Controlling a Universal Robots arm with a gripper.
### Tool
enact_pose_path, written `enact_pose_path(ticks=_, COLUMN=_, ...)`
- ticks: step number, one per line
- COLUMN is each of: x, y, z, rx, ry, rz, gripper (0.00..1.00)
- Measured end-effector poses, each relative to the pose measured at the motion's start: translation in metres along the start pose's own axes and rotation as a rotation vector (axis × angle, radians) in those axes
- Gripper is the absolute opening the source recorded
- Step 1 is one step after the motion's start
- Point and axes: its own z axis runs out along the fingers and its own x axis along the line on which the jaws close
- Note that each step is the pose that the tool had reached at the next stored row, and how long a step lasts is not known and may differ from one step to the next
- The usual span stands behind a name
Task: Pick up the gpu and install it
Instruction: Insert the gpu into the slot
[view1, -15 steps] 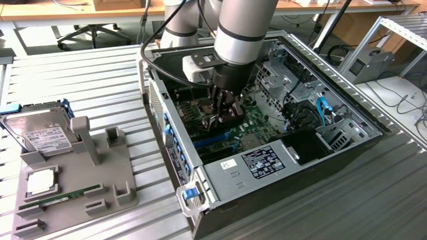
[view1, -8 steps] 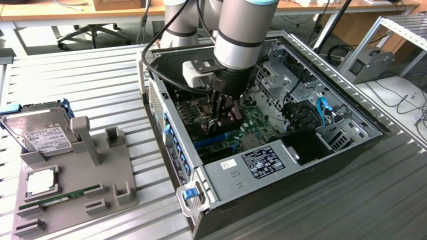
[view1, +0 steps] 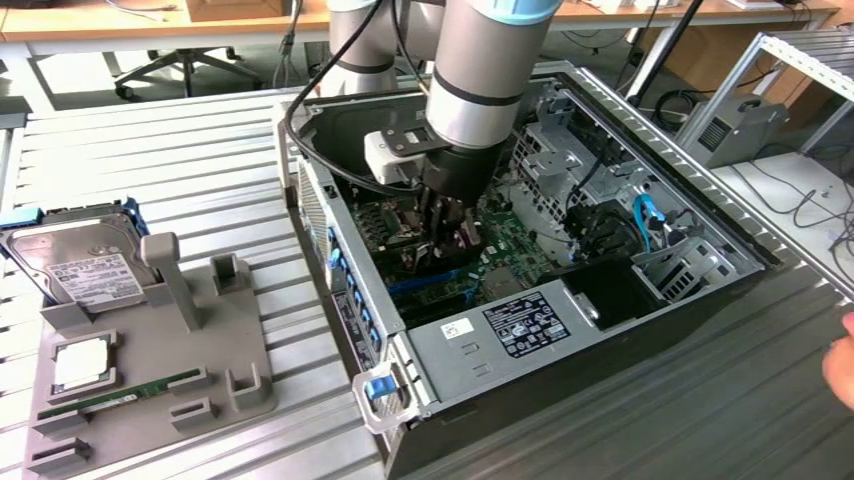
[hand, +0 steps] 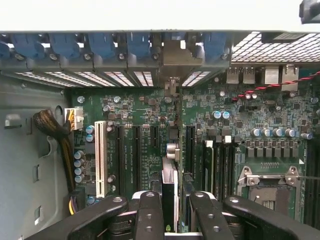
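Arm: we see a grey tubular arm reaching down from the top centre of the exterior view into the open computer case (view1: 667, 300), a black-and-silver metal tower lying on its side.
Fingers: the gripper (hand: 170, 205) has black, jointed links with round rivets; its fingers (hand: 149, 210) pinch the gpu (hand: 170, 182) from both sides.
Gpu: we see it edge-on in the wrist view, a thin card with a silver top edge and dark body, upright over the green motherboard (hand: 280, 115) among the long black slots, beside a white slot (hand: 101, 157). Whether it is seated we cannot tell.
Edges and room: blue plastic clips (hand: 102, 45) and perforated silver bracket covers line the case's rear wall just beyond the card; cables and drive cages crowd the exterior view's right of the case.
Table: ribbed grey metal slats (view1: 174, 150).
Holder: a matte grey moulded tray (view1: 234, 385) at the lower left of the exterior view carries a silver hard drive (view1: 80, 265) with a white label, a square silver chip (view1: 83, 360) and a narrow green RAM stick (view1: 120, 392).
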Motion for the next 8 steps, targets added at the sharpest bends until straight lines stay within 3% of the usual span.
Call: enact_pose_path(ticks=8, x=-0.0001, y=-0.0002, z=0.0083, rx=-0.0001, ry=0.0001, rz=0.0, gripper=0.26)
